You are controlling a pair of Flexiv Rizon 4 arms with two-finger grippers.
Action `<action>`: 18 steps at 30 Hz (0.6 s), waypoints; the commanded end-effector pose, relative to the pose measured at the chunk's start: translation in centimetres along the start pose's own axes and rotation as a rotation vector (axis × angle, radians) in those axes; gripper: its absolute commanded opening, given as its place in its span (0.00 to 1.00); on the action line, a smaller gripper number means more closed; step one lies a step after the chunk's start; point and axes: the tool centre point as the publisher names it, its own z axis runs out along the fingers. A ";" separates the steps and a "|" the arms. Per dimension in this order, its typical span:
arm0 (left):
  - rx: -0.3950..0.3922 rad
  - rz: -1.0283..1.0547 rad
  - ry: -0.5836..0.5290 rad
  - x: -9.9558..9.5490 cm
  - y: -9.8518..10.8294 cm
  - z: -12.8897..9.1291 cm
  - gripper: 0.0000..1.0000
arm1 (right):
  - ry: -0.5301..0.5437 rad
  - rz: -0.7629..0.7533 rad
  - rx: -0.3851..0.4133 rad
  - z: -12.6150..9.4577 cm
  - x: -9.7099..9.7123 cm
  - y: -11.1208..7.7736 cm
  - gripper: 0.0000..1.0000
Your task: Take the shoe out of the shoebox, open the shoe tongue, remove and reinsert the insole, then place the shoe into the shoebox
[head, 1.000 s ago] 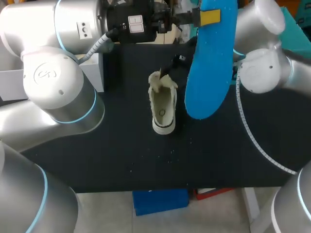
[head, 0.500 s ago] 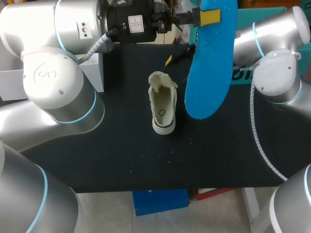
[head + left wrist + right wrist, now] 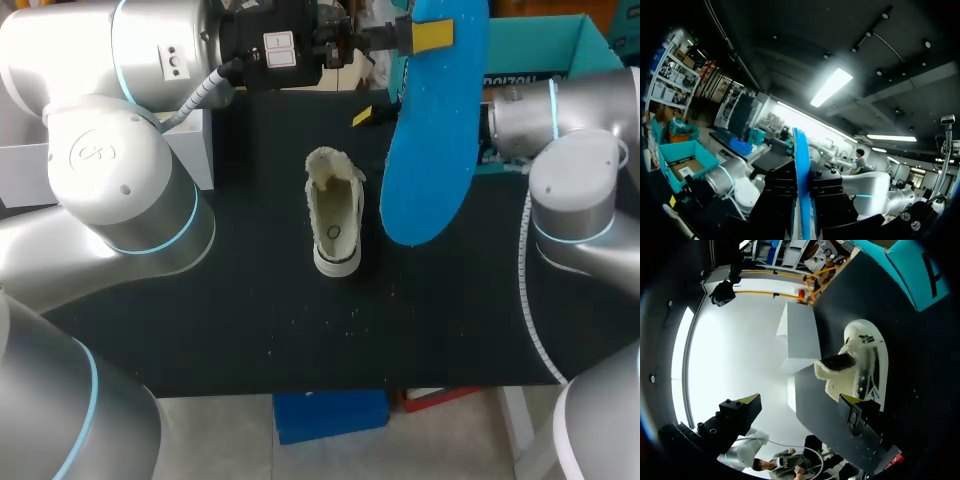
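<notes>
My left tool, at the top middle of the head view, pinches the insole by one end, so the blue sheet hangs high over the desk; my left wrist view shows it edge-on between both fingers. I judge it light, thin and floppy, best fed in toe first. The shoe lies at the frame's centre, opening upward, fleecy lining showing; soft, and likely to slide unless steadied at the heel. Its tongue is hard to make out. My right tool is spread and empty, the shoe just ahead of it. The shoebox sits upper right, partly hidden by my arm, its inside visible in my left wrist view.
</notes>
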 end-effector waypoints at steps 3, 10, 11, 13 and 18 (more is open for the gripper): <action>-0.001 -0.001 -0.004 0.0 0.0 0.2 0.00 | 0.180 -0.004 0.013 -0.2 -0.2 -0.2 1.00; -0.037 0.365 -0.146 -0.9 0.0 -0.3 0.00 | 0.180 -0.004 0.013 -0.2 -0.2 -0.2 1.00; -0.068 0.394 -0.165 -1.2 0.4 -0.2 0.00 | 0.180 -0.004 0.013 -0.2 -0.2 -0.2 1.00; -0.068 0.404 -0.165 -1.8 1.2 -0.3 0.00 | 0.180 -0.004 0.013 -0.2 -0.2 -0.2 1.00; -0.068 0.348 -0.196 -3.5 3.8 -1.4 0.00 | 0.180 -0.004 0.013 -0.2 -0.2 -0.2 1.00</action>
